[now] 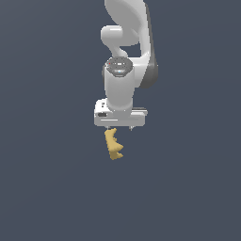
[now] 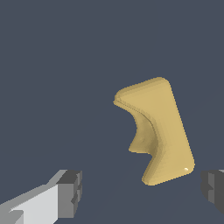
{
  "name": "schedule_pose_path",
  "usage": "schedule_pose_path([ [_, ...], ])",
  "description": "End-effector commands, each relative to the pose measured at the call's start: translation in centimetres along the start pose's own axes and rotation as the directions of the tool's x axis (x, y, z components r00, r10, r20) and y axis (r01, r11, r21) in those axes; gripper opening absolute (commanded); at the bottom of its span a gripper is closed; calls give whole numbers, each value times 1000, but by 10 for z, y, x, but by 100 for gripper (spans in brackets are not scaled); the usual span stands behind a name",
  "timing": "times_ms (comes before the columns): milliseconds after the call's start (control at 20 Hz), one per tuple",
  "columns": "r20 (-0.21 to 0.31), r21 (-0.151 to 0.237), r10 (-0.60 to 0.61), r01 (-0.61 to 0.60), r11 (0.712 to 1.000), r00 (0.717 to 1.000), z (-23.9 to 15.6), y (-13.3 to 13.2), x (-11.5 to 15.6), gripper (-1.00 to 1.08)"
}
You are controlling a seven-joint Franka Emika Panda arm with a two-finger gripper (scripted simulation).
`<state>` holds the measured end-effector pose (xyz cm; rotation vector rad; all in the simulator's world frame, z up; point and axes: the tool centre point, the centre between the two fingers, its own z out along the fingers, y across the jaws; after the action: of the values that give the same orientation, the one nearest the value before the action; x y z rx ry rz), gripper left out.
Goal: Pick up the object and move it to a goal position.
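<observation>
Jaws spread wide, nothing between the pads; gripper [image 2: 140, 192] empty, one dark fingertip [image 2: 70, 192] on each side of the wrist view with a clear gap. Mustard-yellow object [image 2: 159, 131] lies on the flat dark surface [image 2: 52, 65] past the fingertips, notched edge on one side. In the exterior view object [image 1: 113, 144] sits just below the gripper [image 1: 120, 128], arm [image 1: 123, 56] pointing straight down.
</observation>
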<state>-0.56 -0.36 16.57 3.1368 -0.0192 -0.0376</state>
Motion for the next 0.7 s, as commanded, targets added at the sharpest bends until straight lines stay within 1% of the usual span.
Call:
schedule_pose_path([
  [0, 0, 0, 0, 0, 1000, 1000, 0, 0, 0, 100],
  [400, -2, 10, 13, -13, 1000, 1000, -10, 9, 3, 100],
  [650, -2, 10, 10, -10, 1000, 1000, -10, 9, 3, 100],
])
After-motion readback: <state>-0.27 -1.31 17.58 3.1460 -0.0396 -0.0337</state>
